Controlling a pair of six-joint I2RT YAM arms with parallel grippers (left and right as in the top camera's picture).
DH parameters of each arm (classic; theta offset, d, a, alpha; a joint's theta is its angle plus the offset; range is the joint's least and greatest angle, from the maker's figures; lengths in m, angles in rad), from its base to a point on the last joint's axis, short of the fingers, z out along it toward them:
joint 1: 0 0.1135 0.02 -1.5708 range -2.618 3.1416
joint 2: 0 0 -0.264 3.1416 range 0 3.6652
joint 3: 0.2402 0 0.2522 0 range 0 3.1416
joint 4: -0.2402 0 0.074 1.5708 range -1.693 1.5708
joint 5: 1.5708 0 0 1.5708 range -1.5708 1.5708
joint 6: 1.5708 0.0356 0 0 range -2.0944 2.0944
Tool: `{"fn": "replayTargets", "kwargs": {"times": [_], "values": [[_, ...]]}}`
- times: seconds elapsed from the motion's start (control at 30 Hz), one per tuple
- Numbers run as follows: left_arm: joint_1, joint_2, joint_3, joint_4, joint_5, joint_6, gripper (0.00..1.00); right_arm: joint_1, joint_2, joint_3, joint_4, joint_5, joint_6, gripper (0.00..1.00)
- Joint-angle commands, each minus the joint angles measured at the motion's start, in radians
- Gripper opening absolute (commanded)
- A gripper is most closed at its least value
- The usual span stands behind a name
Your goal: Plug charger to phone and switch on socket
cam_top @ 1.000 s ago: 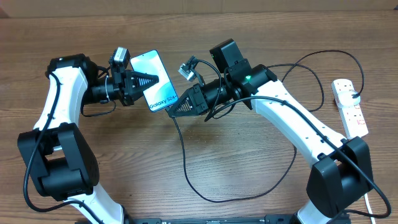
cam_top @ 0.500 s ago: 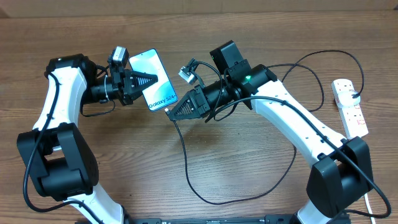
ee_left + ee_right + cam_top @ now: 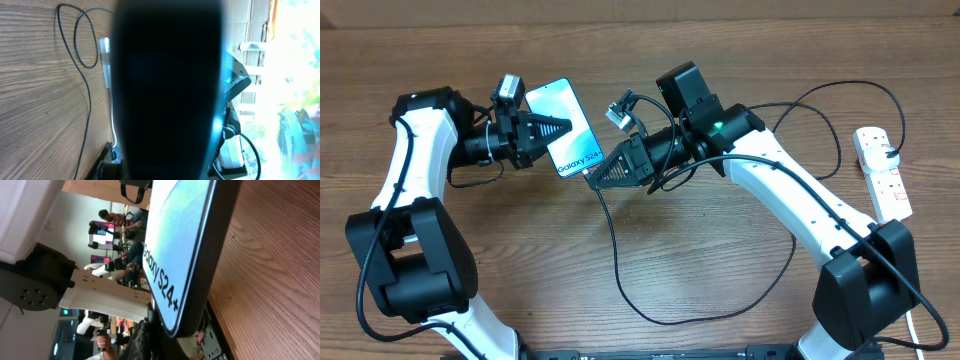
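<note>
**Charger tip held at the phone's lower edge, not yet seen to be plugged in**

My left gripper is closed across the phone, pinching it from its long side with the bright blue screen facing up. My right gripper is closed on the connector end of the charger. Its thin black cable trails back under that arm in loose loops.

The phone's long axis runs from the far side of my left fingers towards my right gripper. The short edge nearest the "Galaxy S24+" lettering points straight at my right fingertips, touching or all but touching them. From my right wrist the phone looms edge-on and very near. The port itself is hidden, so I cannot tell whether the tip has gone in.

I judge this to be the plugging-in step. Next, I need to push the tip along the phone's long axis while my left grip braces it. The socket lies just to the outer side of my right arm, its switch not yet reached.
</note>
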Motion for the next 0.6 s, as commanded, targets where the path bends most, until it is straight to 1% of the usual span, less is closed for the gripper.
{"fn": "replayTargets", "kwargs": {"times": [0.0,0.23,0.47,0.57], "values": [[0.003,-0.025,0.006,-0.003,0.042,0.008,0.05,0.001,0.002,0.0,0.011,0.003,0.027,0.04],[0.003,-0.025,0.006,-0.003,0.042,0.008,0.04,0.001,0.002,0.0,0.032,0.049,0.098,0.04],[0.003,-0.025,0.006,-0.003,0.042,0.007,0.04,0.006,0.002,0.0,0.032,0.053,0.105,0.04],[0.003,-0.025,0.006,-0.003,0.042,0.008,0.04,0.018,0.002,0.0,0.032,0.088,0.127,0.04]]}}
